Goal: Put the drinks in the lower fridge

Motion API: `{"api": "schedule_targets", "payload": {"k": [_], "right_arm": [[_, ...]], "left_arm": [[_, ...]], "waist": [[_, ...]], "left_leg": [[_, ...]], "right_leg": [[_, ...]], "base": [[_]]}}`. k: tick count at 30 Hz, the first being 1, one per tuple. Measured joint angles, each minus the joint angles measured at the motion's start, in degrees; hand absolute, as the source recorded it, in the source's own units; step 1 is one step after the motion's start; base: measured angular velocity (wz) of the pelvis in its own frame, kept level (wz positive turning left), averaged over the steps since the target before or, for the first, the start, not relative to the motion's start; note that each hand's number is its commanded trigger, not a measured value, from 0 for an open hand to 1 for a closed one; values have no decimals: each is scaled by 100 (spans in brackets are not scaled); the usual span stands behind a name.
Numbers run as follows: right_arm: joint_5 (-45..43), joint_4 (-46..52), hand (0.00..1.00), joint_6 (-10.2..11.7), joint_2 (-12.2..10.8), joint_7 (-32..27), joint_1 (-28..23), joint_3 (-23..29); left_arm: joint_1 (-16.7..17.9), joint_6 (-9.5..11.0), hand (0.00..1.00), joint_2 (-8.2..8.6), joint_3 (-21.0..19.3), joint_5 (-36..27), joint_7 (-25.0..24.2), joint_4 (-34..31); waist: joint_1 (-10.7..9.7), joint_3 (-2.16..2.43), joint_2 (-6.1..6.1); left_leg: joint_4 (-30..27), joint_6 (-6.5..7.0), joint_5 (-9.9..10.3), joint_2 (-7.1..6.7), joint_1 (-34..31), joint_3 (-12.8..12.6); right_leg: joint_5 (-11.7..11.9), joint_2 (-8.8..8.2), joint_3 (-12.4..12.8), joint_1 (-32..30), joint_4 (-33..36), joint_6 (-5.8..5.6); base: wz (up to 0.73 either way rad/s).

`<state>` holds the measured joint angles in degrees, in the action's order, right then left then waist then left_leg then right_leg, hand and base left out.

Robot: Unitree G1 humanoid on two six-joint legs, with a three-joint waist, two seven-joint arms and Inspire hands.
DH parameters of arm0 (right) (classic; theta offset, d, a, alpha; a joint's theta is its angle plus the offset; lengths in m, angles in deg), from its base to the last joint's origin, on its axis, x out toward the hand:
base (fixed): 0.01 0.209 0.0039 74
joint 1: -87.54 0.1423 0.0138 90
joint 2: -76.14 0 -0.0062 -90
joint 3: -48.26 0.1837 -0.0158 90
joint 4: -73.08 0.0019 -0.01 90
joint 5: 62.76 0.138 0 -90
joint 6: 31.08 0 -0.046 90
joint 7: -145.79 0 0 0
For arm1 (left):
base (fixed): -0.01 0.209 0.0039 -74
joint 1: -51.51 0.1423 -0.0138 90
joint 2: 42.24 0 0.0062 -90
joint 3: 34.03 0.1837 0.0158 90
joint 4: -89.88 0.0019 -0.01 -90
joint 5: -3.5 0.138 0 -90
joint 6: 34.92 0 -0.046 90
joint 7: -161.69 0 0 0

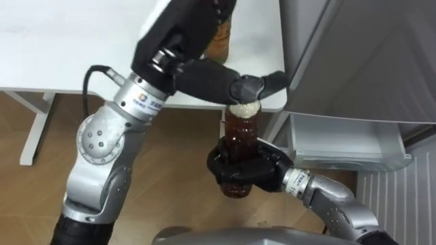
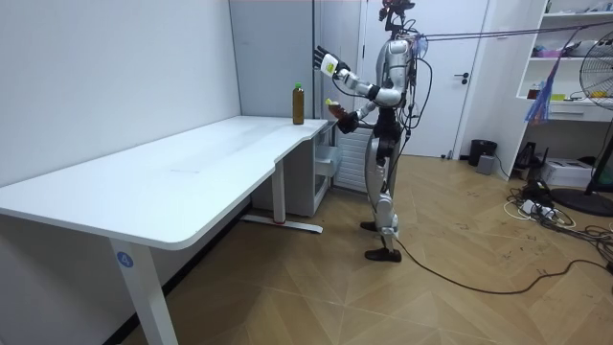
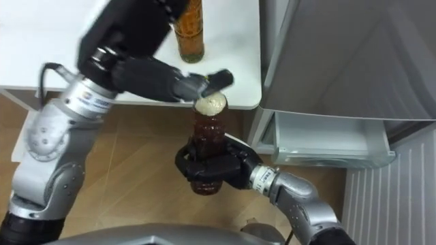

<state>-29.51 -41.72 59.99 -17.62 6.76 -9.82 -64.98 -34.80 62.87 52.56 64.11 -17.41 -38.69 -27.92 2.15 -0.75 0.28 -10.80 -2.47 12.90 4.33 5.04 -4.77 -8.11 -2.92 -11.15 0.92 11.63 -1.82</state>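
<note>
Right now the right hand (image 1: 238, 170) is clamped around the lower body of a brown drink bottle (image 1: 240, 133), fingers and thumb wrapped right round it. It holds the bottle upright in the air, just below and in front of the white table's (image 1: 68, 47) corner and over the wooden floor (image 1: 177, 150). Up top, the bottle's pale foam (image 1: 244, 109) is showing, and the left hand (image 1: 208, 76) reaches across from the robot's left and sits directly over it. Its fingers are stretched out flat rather than curled, pointing up and away, well above the bottle. A second bottle (image 3: 189, 30), amber with a label band, stands upright on the table near its edge, behind the left arm; its print is too small to read. To the robot's right rises the grey fridge (image 1: 354, 61), and low against it a white tray (image 1: 340, 143) juts out, well apart from the held bottle. From the room view, the robot stands upright at the far end of the long table, beside the fridge, both arms up in front of its chest.
</note>
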Motion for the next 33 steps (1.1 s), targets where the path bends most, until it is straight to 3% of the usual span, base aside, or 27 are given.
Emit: {"api": "schedule_targets", "payload": {"k": [4, 7, 14, 20, 27, 33], "right_arm": [[-256, 0, 100, -5, 0, -26, -97, 179], [-221, 1, 100, -6, -9, -71, -146, 316], [-461, 1, 100, -5, -219, -73, -359, 903], [-515, 6, 100, -5, -220, -74, -424, 1170], [-539, 15, 100, -2, -235, -148, -545, 1339], [-855, 15, 100, -2, -279, -209, -661, 1505]], "left_arm": [[-7, 20, 0, 31, -292, 6, 237, -97], [-10, 34, 0, 89, -485, -115, 408, -182], [-59, 407, 0, 177, -1703, -210, 1035, -286], [-9, 655, 0, 180, -2299, 34, 1688, -279], [389, 717, 0, 226, -2417, 66, 2823, 36], [506, 734, 0, 291, -2776, 117, 3497, 988]], "waist": [[11, -15, -36], [149, -12, -82], [424, -3, -127], [627, 10, -113], [732, 32, -206], [772, 47, -249]], "left_leg": [[29, 0, 0, -2, 61, -3], [50, 0, 0, -1, 102, -7], [90, 0, 0, -7, 217, 34], [112, 0, 0, -8, 249, 53], [116, -1, -1, -11, 418, 173], [126, -1, -1, -21, 456, 206]], "right_leg": [[-16, 1, 14, 54, -4, -2], [-16, 17, 78, 62, 18, -2], [-23, 19, 77, 173, -6, -3], [-33, 16, 61, 224, -18, -7], [-29, 15, -40, 436, -114, -4], [-63, 5, -60, 516, -104, -11]], "base": [[0], [-7], [0], [1], [6], [4]]}}
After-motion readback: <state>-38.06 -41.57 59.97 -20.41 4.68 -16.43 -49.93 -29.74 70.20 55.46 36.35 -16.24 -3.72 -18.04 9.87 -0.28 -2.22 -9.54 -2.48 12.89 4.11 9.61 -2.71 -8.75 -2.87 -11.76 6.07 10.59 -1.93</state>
